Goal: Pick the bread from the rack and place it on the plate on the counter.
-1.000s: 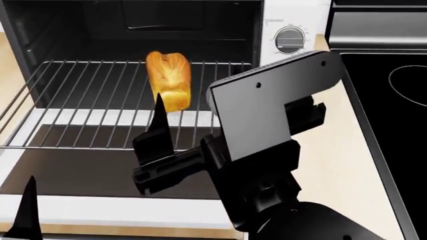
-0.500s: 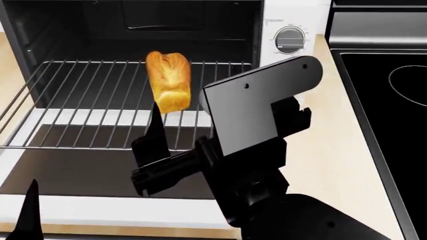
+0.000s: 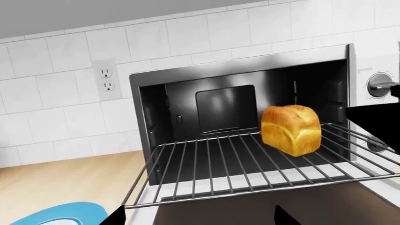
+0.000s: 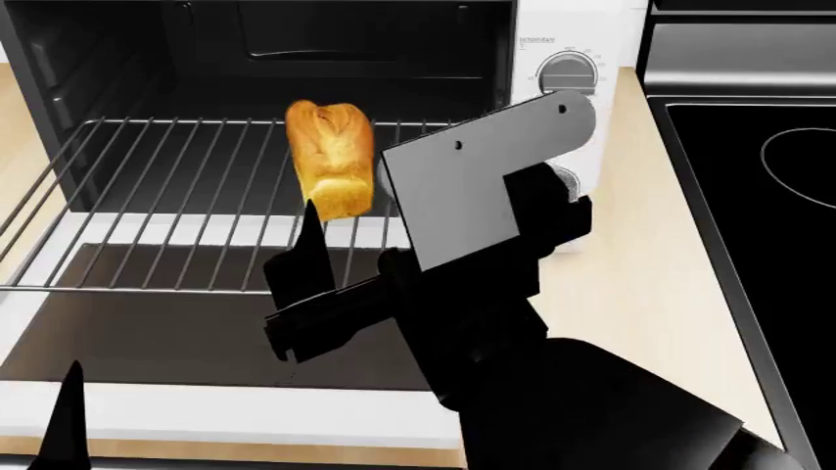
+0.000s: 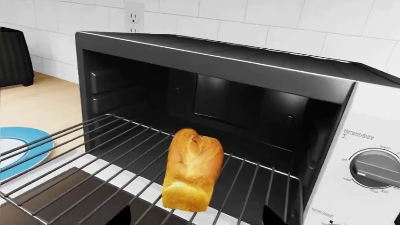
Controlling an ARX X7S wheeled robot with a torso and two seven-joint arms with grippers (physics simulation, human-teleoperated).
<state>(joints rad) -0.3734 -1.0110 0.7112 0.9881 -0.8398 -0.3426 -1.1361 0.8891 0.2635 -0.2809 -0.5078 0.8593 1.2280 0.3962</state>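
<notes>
The right arm reaches forward from the lower right of the head view, its grey plate-like link angled up toward the oven, and the right gripper (image 4: 303, 279) sits low in front of the pulled-out rack (image 4: 157, 206). One dark finger (image 4: 311, 250) stands upright just before the near end of the bread (image 4: 332, 157); the other finger is not clearly visible there. In the right wrist view two dark fingertips show at the lower edge, set well apart with the bread (image 5: 192, 168) ahead between them and no contact — the jaws stand spread and hold nothing.

Of the left gripper only a dark pointed tip (image 4: 59, 416) shows at the lower left of the head view. In its own wrist view two small dark tips sit at the bottom edge, spaced apart — it too looks parted and holds nothing.

There is one loaf, lying lengthwise on the rack (image 5: 93, 154), toward its right half, partly inside the open toaster oven (image 5: 250, 70). There is one rack. One plate (image 5: 18, 150) with a blue rim lies on the counter (image 5: 37, 103) beside the oven on its left, well apart from the bread. The oven front carries a temperature dial (image 5: 374, 169), and one wall outlet (image 3: 107, 79) shows on the tiled wall behind.
</notes>
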